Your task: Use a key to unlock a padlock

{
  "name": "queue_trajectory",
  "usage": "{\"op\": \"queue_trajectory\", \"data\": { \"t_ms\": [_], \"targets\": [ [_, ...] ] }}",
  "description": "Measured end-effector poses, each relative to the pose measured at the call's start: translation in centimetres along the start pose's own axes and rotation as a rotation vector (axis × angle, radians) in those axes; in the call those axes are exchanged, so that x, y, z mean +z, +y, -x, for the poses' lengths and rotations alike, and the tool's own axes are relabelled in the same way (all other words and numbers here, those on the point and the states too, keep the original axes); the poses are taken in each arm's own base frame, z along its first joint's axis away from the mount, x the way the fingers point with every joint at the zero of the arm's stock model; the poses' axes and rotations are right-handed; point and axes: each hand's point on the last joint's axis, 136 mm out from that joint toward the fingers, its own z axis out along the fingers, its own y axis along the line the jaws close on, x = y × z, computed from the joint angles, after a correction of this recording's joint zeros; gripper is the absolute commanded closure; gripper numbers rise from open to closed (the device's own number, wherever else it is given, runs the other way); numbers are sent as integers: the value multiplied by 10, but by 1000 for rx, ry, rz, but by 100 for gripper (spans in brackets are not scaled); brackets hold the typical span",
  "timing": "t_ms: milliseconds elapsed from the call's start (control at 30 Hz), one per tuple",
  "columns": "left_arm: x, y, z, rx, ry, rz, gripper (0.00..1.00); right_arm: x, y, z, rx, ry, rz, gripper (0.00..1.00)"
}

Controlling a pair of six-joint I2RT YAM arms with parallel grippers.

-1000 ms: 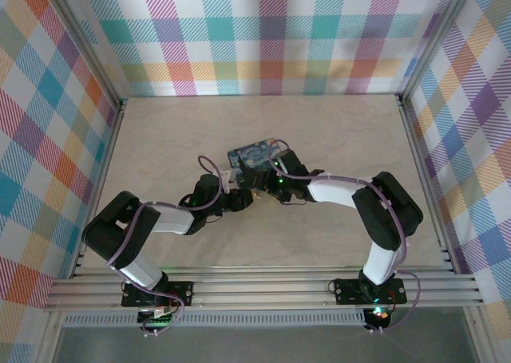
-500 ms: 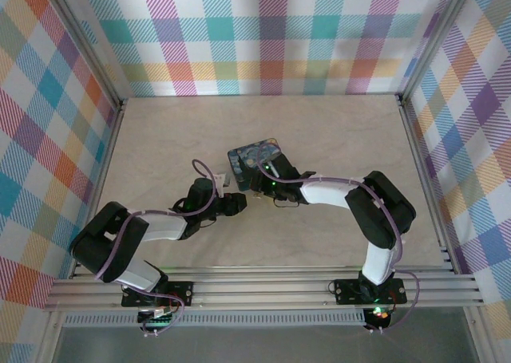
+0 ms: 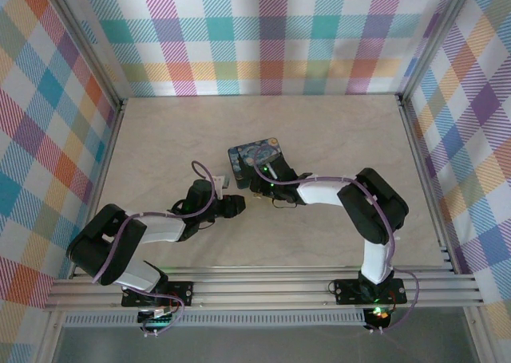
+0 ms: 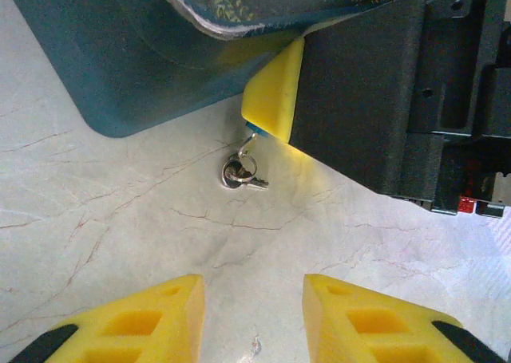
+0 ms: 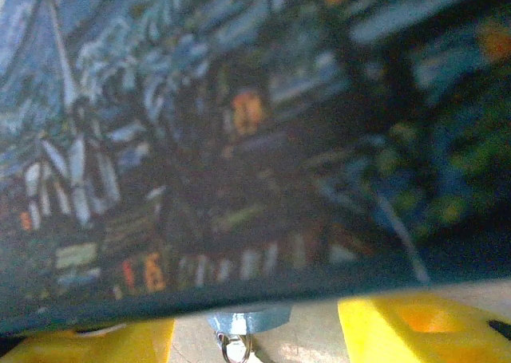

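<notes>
Silvery keys (image 4: pixel 239 173) lie straight ahead of your parted, empty left jaws, while the right jaws, parted too, straddle the padlock (image 5: pixel 239 319).

Tin lid (image 5: pixel 255 140): swirly night-sky print, no words I can make out.
Writing elsewhere: none I can read.

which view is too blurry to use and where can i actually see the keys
Right wrist view: dim and smeared, the tin too close to focus, the padlock a soft blue blob at the bottom edge. Left wrist view: bright and crisp, the keys clear on the table. Top external view: evenly lit, but those parts are tiny.
</notes>
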Motion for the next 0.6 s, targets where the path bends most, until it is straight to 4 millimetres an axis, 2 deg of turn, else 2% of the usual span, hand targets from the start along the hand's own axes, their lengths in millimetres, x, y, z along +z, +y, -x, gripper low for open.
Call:
{"op": "queue_trajectory", "data": {
  "t_ms": [100, 267, 433, 600],
  "targets": [
    [0, 0, 0, 2, 2, 1, 63, 1, 0, 1, -1, 0, -2, 49],
    [0, 3, -4, -2, 12, 14, 63, 4, 0, 2, -4, 1, -10, 62],
    [-1, 6, -6, 11, 17, 22, 63, 6, 7, 3, -5, 11, 9, 73],
    [-3, 5, -5, 24, 11, 22, 62, 6, 13, 2, -2, 28, 25, 80]
  ]
}}
